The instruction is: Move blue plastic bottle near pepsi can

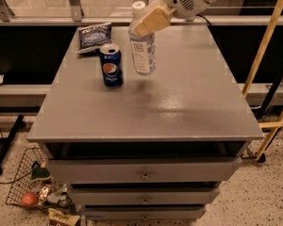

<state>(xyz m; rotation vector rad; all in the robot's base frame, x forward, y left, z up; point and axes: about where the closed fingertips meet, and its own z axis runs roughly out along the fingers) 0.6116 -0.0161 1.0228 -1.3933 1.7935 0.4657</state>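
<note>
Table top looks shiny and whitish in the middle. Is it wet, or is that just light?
Camera view: that pale patch on the table is most likely glare from lights above, not water. Same view: a soft dark shadow lies under the blue plastic bottle, which the hand grips near its cap, just right of the pepsi can.
</note>
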